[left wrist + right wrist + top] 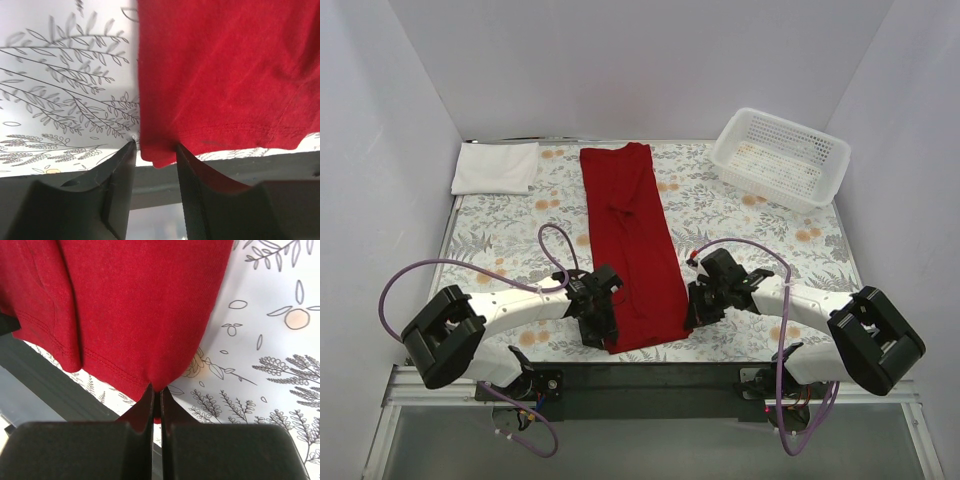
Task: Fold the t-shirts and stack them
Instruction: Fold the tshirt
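Right jaws pinch one red t-shirt (pixel 630 250), left jaws spread at its corner; one white t-shirt (pixel 496 167) folded.

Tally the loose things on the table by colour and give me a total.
Red: 1, the red t-shirt
White: 2, the folded white t-shirt and the mesh basket
Total: 3

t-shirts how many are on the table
2. The red t-shirt lies as a long strip down the middle of the table; the white t-shirt sits folded at the far left corner. The basket appears to hold none.
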Available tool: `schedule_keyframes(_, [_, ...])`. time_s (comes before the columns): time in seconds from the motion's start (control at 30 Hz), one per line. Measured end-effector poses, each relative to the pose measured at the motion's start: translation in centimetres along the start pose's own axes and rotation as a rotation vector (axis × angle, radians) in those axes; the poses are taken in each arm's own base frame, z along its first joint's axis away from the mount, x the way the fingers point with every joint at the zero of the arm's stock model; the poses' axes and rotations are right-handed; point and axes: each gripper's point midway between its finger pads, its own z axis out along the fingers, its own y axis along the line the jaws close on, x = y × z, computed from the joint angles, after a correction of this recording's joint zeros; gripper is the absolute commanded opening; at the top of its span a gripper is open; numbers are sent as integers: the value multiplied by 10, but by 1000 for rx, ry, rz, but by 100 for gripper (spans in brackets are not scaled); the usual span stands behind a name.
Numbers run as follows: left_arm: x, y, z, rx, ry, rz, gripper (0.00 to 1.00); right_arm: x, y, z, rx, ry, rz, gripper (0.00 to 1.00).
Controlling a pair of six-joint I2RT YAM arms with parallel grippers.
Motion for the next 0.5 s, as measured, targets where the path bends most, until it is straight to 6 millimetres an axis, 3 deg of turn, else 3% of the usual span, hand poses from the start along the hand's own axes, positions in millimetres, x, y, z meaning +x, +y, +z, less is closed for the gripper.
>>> schedule_keyframes(0.07, [3, -1, 1, 3, 18, 9, 30, 0, 2, 1, -7, 3, -4, 1])
schedule_keyframes(0.2, [8, -1, 2, 0, 35, 22, 0, 2, 4, 1, -12, 6, -11, 1])
schedule_keyframes(0.37, [14, -2, 2, 3, 50, 43, 0, 8, 8, 2, -23, 28, -26, 1])
schedule_keyframes(0.5, [37, 6, -6, -15, 77, 84, 0, 36, 14, -5, -24, 97, -68, 1])
